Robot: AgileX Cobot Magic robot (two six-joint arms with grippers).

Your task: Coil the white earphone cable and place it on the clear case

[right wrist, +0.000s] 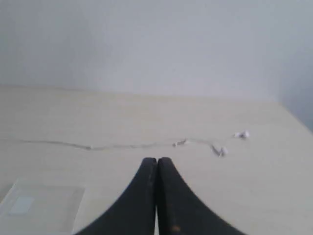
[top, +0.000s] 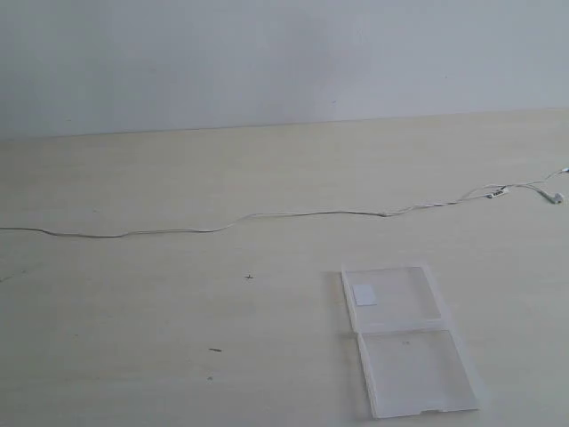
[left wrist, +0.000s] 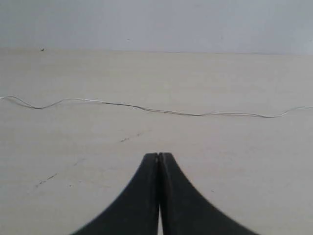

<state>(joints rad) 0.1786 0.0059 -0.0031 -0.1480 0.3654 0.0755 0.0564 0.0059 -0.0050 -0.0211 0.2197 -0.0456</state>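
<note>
Spanning mid-frame, white earphone cable (top: 267,214) lay uncoiled. Left gripper (left wrist: 158,155), right gripper (right wrist: 157,159): closed, empty; needed opening before pinching its seemingly earbud-tipped end.

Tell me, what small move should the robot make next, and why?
Probably open the right end effector and ease it toward the earbuds. The white earphone cable lies stretched across the table, uncoiled; the right and the left end effector are shut, touching nothing, and the clear case holds no cable.

I saw the pale table (top: 133,356) carrying the white earphone cable (top: 293,213), stretched flat well ahead of the left gripper (left wrist: 158,155). The clear case (top: 404,342) lay open near the right gripper (right wrist: 156,159), the earbuds (right wrist: 221,151) beyond it.
</note>
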